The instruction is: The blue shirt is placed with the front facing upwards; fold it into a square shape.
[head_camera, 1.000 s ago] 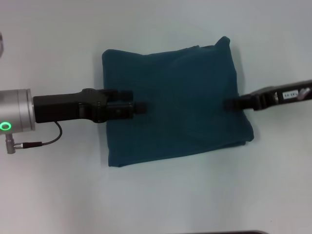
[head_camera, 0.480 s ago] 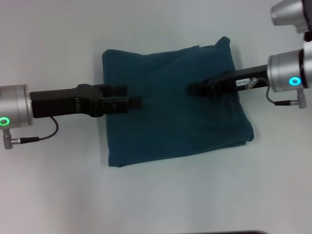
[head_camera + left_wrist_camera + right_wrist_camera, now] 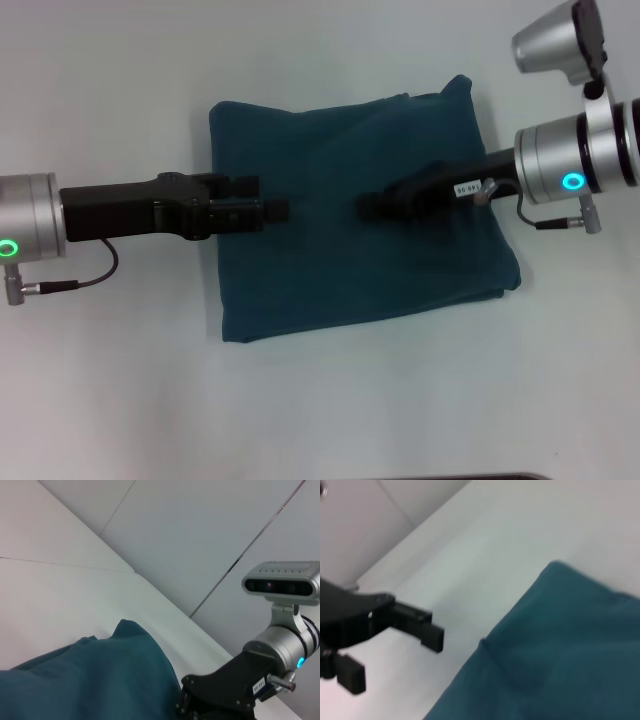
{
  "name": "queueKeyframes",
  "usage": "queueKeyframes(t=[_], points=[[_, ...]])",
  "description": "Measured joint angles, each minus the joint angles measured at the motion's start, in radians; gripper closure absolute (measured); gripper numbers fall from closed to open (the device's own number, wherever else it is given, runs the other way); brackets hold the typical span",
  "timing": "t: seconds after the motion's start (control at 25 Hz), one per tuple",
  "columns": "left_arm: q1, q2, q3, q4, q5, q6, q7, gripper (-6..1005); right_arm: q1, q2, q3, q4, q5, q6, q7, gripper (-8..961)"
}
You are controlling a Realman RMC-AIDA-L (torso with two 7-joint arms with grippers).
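Black and spread apart, the left tool point(image 3: 281, 210) reaches in from the left side of the head view, its two fingers point(image 3: 427, 630) parted and hovering over the left part of the blue shirt point(image 3: 350, 260); the right wrist view shows the gap between them plainly. Opposite it, the right tool point(image 3: 368, 206) comes in from the right and sits over the middle of the shirt, its tip facing the left tool with a stretch of cloth between them; whether its fingers are parted or pressed together cannot be made out, as they merge into the dark fabric. Beneath both, the shirt lies folded into a rough square, plain side up, on the pale table point(image 3: 330, 400), seemingly flat.
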Motion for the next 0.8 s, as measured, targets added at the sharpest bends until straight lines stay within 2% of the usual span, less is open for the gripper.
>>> queueKeyframes(t=[0.24,0.52,0.8], points=[[-0.002,-0.002,0.002,0.001,0.000,0.000,0.002,190,0.000,-0.001,-0.047,-0.020,-0.002,0.024,0.003,915],[-0.001,-0.001,0.007,0.004,0.002,0.001,0.003,193,-0.018,-0.013,-0.067,-0.010,-0.005,0.157,-0.011,916],[-0.002,-0.015,0.010,0.005,0.005,-0.063,0.005,193,-0.077,-0.020,0.001,0.057,0.003,0.235,-0.024,912]])
